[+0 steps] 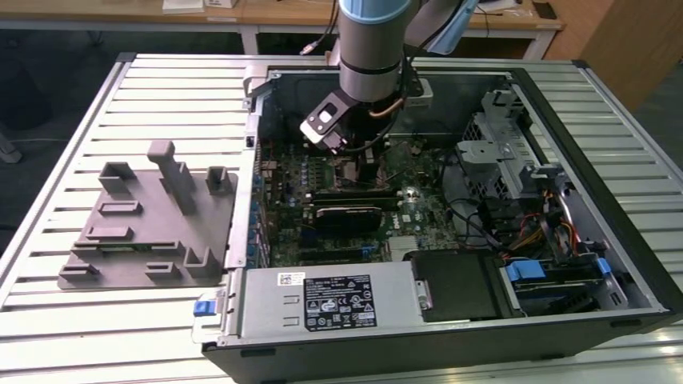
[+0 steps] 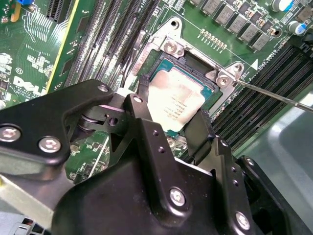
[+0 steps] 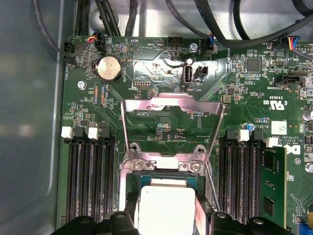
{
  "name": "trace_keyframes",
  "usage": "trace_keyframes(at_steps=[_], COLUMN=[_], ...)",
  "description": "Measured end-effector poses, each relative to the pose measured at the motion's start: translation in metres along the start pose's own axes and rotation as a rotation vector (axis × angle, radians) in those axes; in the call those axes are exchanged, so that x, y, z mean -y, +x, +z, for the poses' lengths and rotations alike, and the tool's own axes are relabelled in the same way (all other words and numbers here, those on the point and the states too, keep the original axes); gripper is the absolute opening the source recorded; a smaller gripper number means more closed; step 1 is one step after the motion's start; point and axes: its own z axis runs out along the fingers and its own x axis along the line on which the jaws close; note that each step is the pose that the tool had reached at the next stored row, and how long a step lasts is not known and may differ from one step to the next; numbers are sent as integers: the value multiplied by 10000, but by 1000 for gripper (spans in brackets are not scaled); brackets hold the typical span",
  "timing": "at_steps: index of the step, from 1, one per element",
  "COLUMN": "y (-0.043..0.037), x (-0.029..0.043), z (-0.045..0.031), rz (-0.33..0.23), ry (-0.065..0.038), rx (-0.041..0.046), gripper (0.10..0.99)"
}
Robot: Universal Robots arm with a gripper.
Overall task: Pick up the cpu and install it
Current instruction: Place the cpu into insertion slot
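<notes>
Closest to the lens in the second wrist view is the black metal hand [image 2: 171, 111]. Its bolted linkage is in front, and its two fingers [image 2: 141, 110] pinch the cpu [image 2: 172, 98], a small flat square chip with a pale silver metal top, by two opposite edges. The cpu is held at the open square socket [image 2: 195, 68] on the green motherboard [image 2: 39, 58]; whether it already rests on the socket bed I cannot tell.

In the first wrist view the socket's silver hinged load plate [image 3: 171, 105] stands swung open beyond the chip. A thin steel lever [image 2: 274, 95] runs out from one socket corner. Rows of black memory slots [image 3: 90, 181] flank the socket on both sides, one holding a green memory stick [image 3: 273, 181]. A round silver coin battery [image 3: 108, 67] lies further out on the board.

In the exterior view the silver-grey robot arm [image 1: 369, 56] reaches down into the open black computer case [image 1: 629, 264], which lies on the pale slatted table [image 1: 64, 120]. A grey plastic fixture plate with upright posts [image 1: 149, 232] rests on the table just beside the case, at the exterior view's left.
</notes>
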Motion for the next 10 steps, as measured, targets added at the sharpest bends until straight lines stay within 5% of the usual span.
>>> trace_keyframes(at_steps=[10], y=[-1], x=[0], z=[-7], rz=[-1], ry=[2], rx=[3], gripper=[612])
